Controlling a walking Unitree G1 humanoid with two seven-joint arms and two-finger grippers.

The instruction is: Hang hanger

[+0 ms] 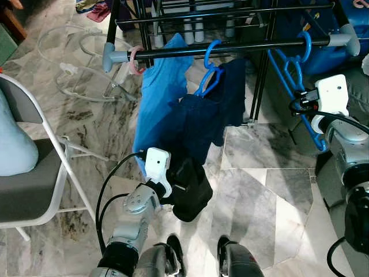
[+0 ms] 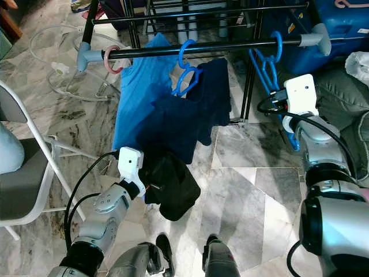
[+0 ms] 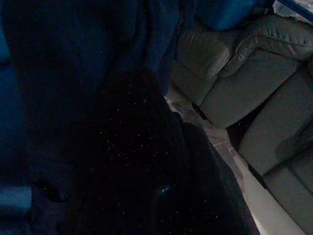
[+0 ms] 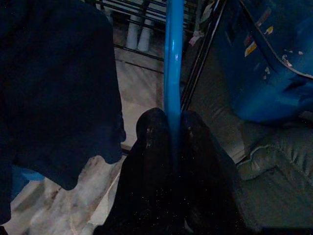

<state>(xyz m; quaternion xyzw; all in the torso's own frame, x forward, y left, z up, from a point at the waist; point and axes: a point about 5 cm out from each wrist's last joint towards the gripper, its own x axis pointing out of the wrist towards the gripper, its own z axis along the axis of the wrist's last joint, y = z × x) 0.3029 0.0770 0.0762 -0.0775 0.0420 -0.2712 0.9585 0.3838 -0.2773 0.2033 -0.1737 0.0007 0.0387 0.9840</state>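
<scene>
On the far right of the drying rack, left eye view: blue hanger (image 1: 294, 86) has its hook over the black rail (image 1: 230, 47), body slanting down toward the right gripper (image 1: 301, 104). Risk: if the hook is not fully seated, any sideways pull during release could drag it off the rail or knock the neighbouring hanger with the navy shirt (image 1: 210, 112). Left gripper (image 1: 176, 190) sits low and near, beside a black garment (image 1: 190, 193). Right eye view: same layout; hanger is thin blue plastic, unloaded. Left wrist view: very dark, possibly cloth pressed close; finger state cannot be told. Right wrist view: both fingers (image 4: 151, 147) are clamped on the hanger's blue bar (image 4: 173, 63), which runs straight away from them.
</scene>
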